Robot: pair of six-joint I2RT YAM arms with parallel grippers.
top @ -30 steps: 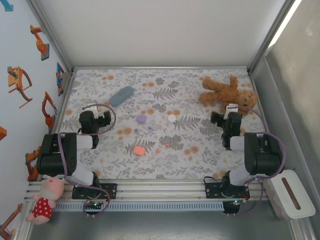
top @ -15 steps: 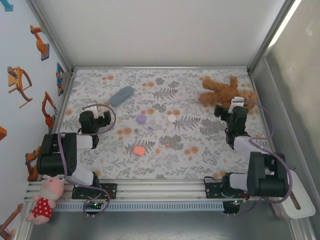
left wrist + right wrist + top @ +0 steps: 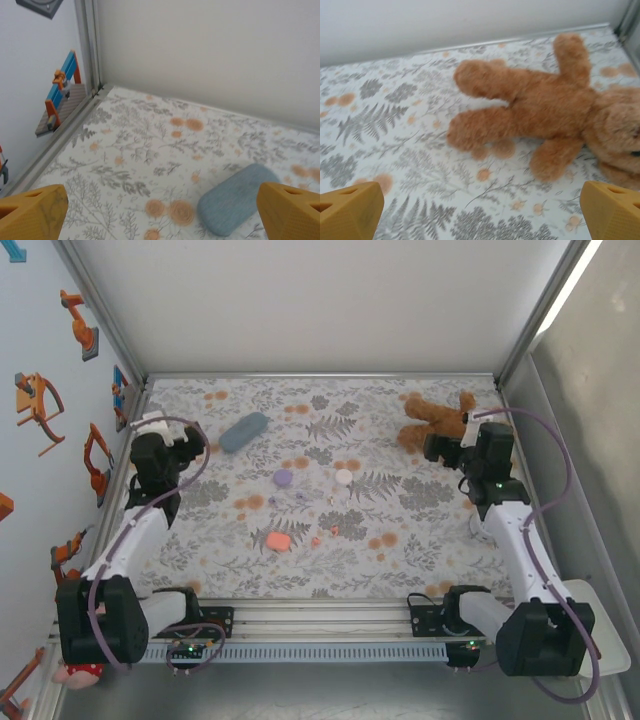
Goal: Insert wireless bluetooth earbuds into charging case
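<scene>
Both my grippers are spread wide and empty. My left gripper [image 3: 160, 202] hangs over the far left corner of the worktop [image 3: 400, 560], looking past a blue-grey oblong case [image 3: 235, 200] toward the back wall. My right gripper [image 3: 480, 207] hangs by the far right corner, over the legs of a brown teddy bear [image 3: 545, 115].

The salmon-pink earbuds [image 3: 316, 541] lie as two specks near the middle of the worktop, toward the near edge and just right of the salmon-pink case [image 3: 278, 540]. A lilac case [image 3: 283, 478] and a white case [image 3: 344, 477] sit a little farther back. From the top view I cannot tell whether any lid is open. Fainter specks lie between the cases, too small for me to name.

I judge that nothing of the task is done, and that both grippers are well apart from the buds.

The risks I see:
- The buds are tiny against a busy flower print, so I could aim at a printed orange blossom instead of a bud.
- My wide fingers could nudge a bud rather than trap it, and it could skid off across the cloth.
- Closing too hard may squirt a smooth bud out sideways.
- I could pair a bud with the wrong colour of case.
- My right gripper could snag the bear's fur when it swings inward.
</scene>
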